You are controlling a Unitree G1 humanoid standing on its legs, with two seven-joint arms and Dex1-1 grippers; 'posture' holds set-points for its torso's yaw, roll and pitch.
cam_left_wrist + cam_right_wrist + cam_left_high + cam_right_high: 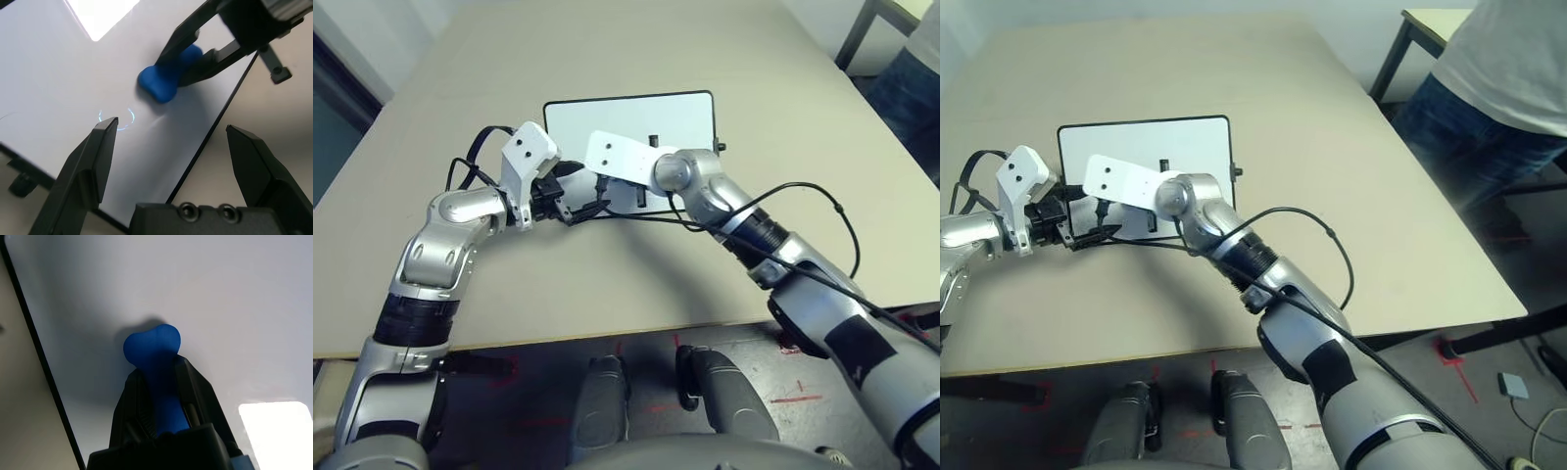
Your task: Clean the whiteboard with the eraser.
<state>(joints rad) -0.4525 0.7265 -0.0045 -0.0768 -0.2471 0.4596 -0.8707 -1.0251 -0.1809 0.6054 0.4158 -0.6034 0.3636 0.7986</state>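
Observation:
The whiteboard (675,116) lies flat in the middle of the beige table (607,284), its visible surface white with a light-blue curved mark inside a thin black frame. My right gripper (157,374) is shut on the blue eraser (152,350), whose rounded end presses on the board close to its near black edge. In the left wrist view the eraser (164,82) sits between the right gripper's black fingers. My left gripper (173,142) is open with nothing in it, over the board's near edge, a short way from the eraser.
A small black knob (721,147) sticks out of the board's right short side. Black cables (803,191) loop off my right forearm over the table. A person in jeans (1489,108) stands beyond the right edge, beside another table (1440,20).

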